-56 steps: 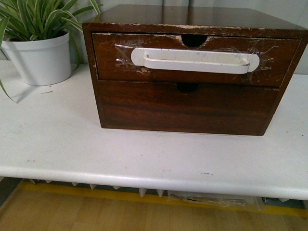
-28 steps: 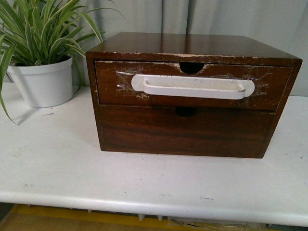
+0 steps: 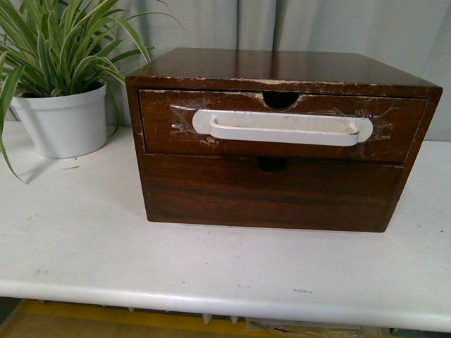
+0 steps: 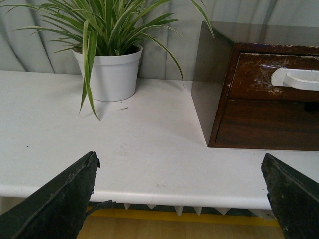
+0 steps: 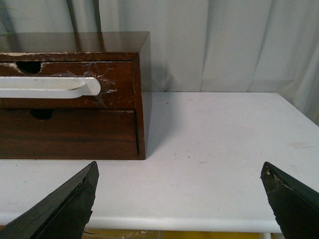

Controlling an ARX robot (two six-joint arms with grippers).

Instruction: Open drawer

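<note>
The drawer is the upper one of a dark wooden cabinet on the white table. It is closed flush, with a long white handle taped across it and a half-round notch in its chipped top edge. Neither arm shows in the front view. My left gripper is open, hanging short of the table's front edge, left of the cabinet; the drawer's left end shows there. My right gripper is open too, off the cabinet's right corner, with the handle's end in sight.
A plain lower drawer sits under the handled one. A white pot with a striped leafy plant stands at the back left of the table. Grey curtain hangs behind. Bare tabletop lies right of the cabinet.
The front view shifted between one second and half a second ago: the cabinet now sits lower in the picture, with more of its top and the plant showing. Nothing has changed since.
</note>
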